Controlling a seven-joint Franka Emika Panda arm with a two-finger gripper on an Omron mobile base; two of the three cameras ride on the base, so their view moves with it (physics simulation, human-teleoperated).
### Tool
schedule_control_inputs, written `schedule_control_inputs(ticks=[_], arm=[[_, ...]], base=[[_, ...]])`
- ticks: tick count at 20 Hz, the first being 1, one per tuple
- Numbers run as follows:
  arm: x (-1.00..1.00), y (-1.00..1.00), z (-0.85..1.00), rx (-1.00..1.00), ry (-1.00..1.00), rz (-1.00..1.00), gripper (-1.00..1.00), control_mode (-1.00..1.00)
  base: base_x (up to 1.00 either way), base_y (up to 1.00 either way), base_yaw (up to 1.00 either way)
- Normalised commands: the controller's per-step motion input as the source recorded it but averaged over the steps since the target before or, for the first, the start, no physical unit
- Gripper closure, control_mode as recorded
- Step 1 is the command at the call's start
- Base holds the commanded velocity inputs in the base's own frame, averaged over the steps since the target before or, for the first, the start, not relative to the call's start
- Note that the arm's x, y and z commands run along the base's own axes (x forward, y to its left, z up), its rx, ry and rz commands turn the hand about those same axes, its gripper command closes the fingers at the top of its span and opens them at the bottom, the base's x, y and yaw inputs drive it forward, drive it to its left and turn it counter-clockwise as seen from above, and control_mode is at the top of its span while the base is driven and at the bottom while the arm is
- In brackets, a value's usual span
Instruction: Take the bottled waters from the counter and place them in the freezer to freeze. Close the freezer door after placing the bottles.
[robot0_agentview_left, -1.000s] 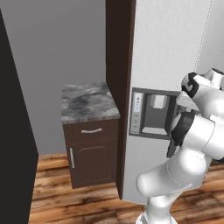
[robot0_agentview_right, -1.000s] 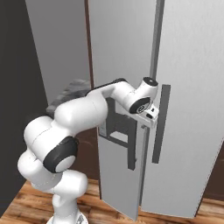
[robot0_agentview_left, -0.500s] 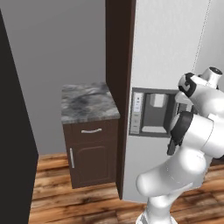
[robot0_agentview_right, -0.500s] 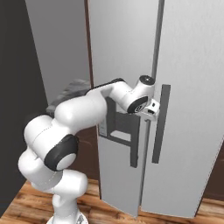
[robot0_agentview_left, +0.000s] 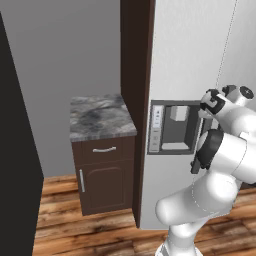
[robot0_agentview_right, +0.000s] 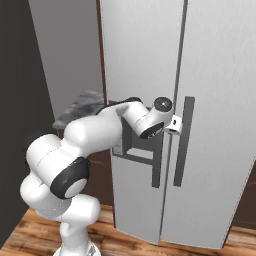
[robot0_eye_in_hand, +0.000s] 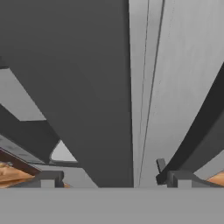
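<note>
I have the gripper (robot0_agentview_right: 173, 125) at the freezer door (robot0_agentview_right: 142, 65), jaws spread either side of its long dark handle (robot0_eye_in_hand: 94, 100), so I can push it shut; no bottled waters visible near that door

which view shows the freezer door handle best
The right base view: the handle runs long and dark beside the hand. The hand view has it as a wide dark bar. In the left base view the arm covers it.
</note>
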Motion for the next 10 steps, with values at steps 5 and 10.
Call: schedule_control_inputs(ticks=[5,10], arm=[[0.53,0.00,0.00,-0.07,-0.18,0.02,-1.00,-1.00],[0.49,0.00,0.00,-0.08,-0.11,0.00,-1.00,-1.00]], base=[[0.00,0.00,0.00],[0.00,0.00,0.00]])
